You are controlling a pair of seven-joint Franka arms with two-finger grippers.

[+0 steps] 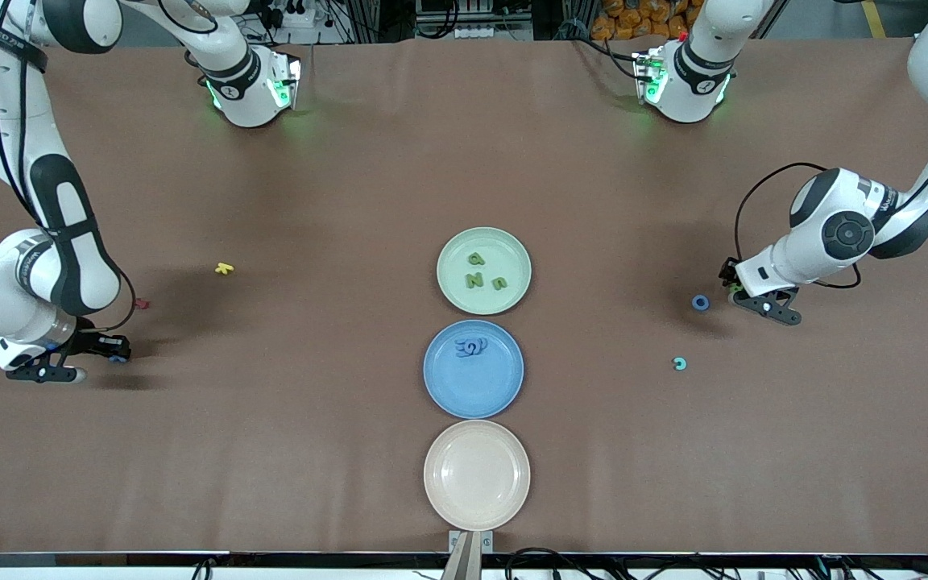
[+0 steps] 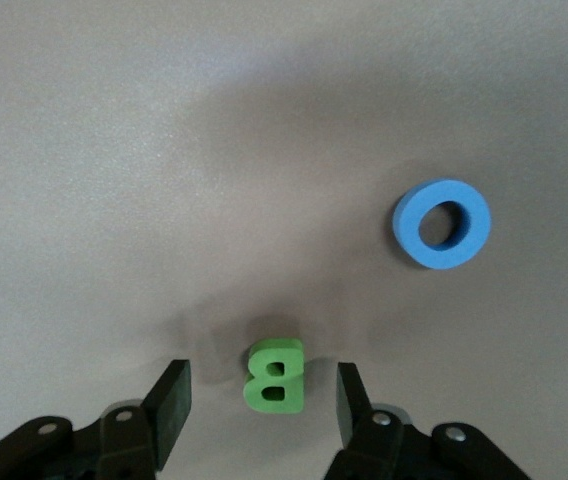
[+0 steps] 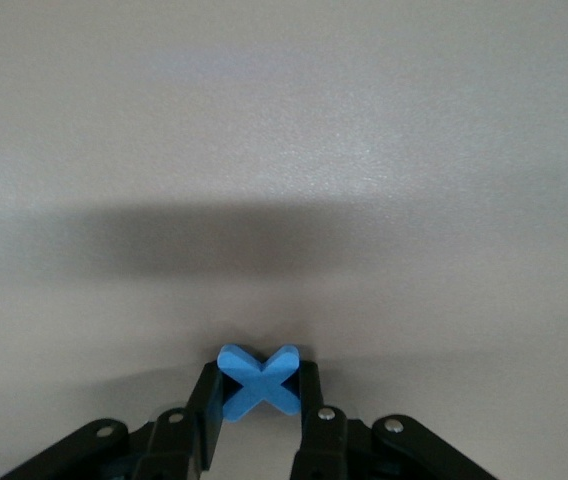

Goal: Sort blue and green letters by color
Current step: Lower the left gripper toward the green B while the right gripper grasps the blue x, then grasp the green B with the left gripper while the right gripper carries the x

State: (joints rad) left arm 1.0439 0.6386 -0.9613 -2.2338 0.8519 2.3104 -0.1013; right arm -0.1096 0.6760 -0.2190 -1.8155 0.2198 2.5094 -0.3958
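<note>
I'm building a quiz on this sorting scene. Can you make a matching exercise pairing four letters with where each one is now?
Things:
1. blue X
2. green B
3. blue O
4. yellow letter

Places:
A. lying between the left gripper's open fingers
B. on the table toward the right arm's end, untouched
C. pinched in the right gripper
D. on the table beside the green B

Pairs: 1-C, 2-A, 3-D, 4-B

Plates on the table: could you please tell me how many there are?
3, in a row mid-table: the green plate farthest from the front camera, holding green letters; the blue plate next, holding blue letters; the cream plate nearest. None seems hidden.
</note>
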